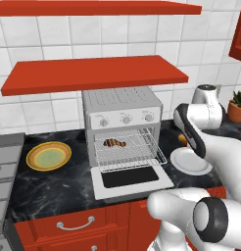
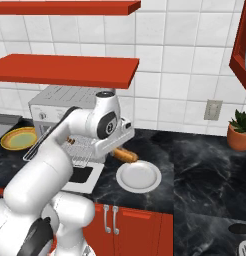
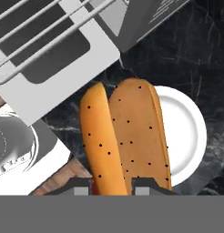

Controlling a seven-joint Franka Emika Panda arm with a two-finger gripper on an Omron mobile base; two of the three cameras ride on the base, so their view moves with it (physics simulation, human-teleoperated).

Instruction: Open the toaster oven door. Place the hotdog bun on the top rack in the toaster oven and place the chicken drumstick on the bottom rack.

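Our hand (image 3: 113, 187) is clamped on the hotdog bun (image 3: 125, 136), held above the white plate (image 2: 139, 177) beside the toaster oven (image 1: 121, 105). Its door (image 1: 131, 180) lies open; the chicken drumstick (image 1: 114, 143) rests on a rack inside.

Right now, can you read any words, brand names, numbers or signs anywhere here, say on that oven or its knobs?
No legible text anywhere.
Toaster oven: faint marks around its three knobs, too small and blurred to read.
Toaster oven door: plain black glass, no label.
Hotdog bun: only dark seed-like specks, not writing.
White plate, yellow plate and wall outlet: no markings.
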